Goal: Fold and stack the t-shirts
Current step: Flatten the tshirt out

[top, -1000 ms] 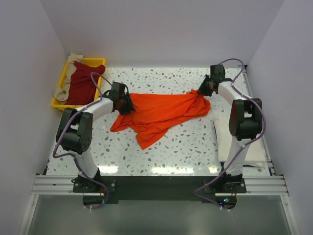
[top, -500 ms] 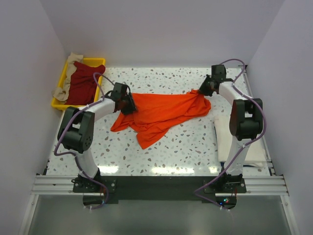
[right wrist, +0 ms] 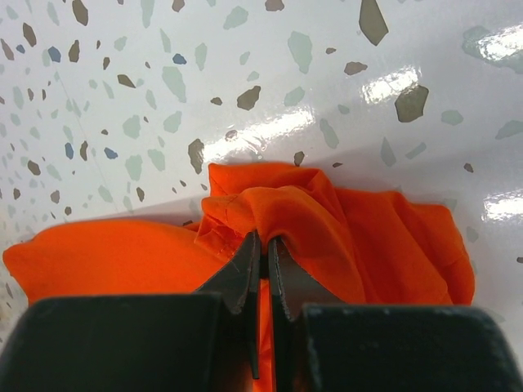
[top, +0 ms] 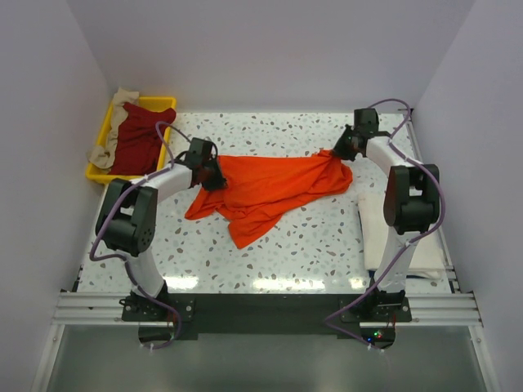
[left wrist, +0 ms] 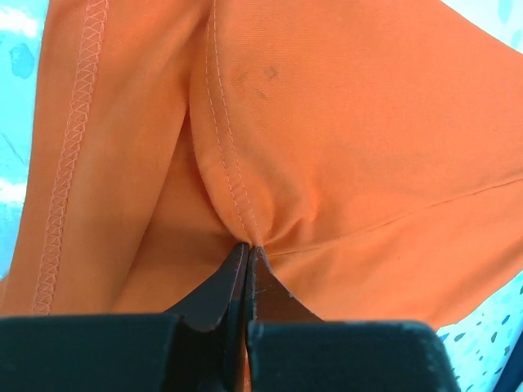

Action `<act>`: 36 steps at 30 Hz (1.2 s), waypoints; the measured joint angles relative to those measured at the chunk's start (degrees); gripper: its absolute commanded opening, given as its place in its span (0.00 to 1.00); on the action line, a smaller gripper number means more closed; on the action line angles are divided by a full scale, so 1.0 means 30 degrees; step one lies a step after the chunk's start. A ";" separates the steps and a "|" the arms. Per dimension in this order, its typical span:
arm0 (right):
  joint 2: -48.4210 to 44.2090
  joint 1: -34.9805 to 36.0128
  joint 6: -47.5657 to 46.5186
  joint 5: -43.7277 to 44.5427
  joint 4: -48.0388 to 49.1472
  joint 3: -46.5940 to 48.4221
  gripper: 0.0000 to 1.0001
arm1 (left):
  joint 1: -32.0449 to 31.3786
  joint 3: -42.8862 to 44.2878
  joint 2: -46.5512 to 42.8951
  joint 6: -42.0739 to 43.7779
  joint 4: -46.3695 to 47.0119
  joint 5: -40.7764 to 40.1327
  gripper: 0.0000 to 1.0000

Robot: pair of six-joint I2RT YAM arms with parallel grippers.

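Top external view: the orange t-shirt [top: 270, 189] lies rumpled across the middle of the table [top: 310, 245]. It is stretched from left to right, with a pointed flap trailing toward the near edge. My left gripper [top: 214, 181] sits on the shirt's left end. My right gripper [top: 333, 155] sits on its right end, closer to the far right corner, where the cloth bunches into a small peak.

On the left wrist view I see the fingers [left wrist: 216, 290] pressed together on a pinch of orange cloth. A double-stitched seam [left wrist: 229, 163] runs straight down into the pinch, and folds fan out from it. A wider stitched hem [left wrist: 69, 163] runs along the left side of that picture.

On the right wrist view the two fingers are likewise closed on a gathered fold of the same shirt. The cloth is puckered around the tips and lies on the speckled table just behind them.

At the far left corner stands the yellow tray [top: 167, 104]. It holds a dark red t-shirt [top: 139, 139], and a beige t-shirt [top: 100, 153] spills over its left rim.

Along the right edge, partly under my right arm, lies a pale flat piece [top: 429, 253]. I cannot tell what it is.
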 measured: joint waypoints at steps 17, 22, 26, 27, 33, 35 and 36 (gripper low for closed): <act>-0.3191 -0.0036 0.0707 -0.0969 0.0211 -0.2827 0.00 | 0.3330 0.0517 -0.8633 0.0393 -0.2142 0.0568 0.00; -0.7788 0.0160 0.1479 -0.2011 0.1668 -0.6033 0.00 | 0.4918 0.0459 -1.0710 0.0430 -0.3191 0.1202 0.00; -1.3085 0.0386 0.2674 -0.3096 0.3293 -1.1358 0.00 | 0.6266 -0.0452 -1.2713 0.0437 -0.3832 0.1770 0.00; -1.4513 0.0546 0.2980 -0.3322 0.3789 -1.2903 0.00 | 0.6513 -0.0721 -1.3136 0.0444 -0.3971 0.1887 0.00; -2.3030 0.1880 0.4160 -0.3133 0.3162 -2.0677 0.36 | 0.7497 -0.2973 -1.5081 0.0823 -0.4612 0.1763 0.00; -2.5492 0.1916 0.4233 -0.2353 0.1778 -2.2112 0.44 | 0.7905 -0.3905 -1.5606 0.0889 -0.4612 0.1282 0.00; -2.6236 0.1931 0.4182 -0.2076 0.1297 -2.2440 0.47 | 0.8000 -0.4371 -1.5832 0.0896 -0.4612 0.1100 0.00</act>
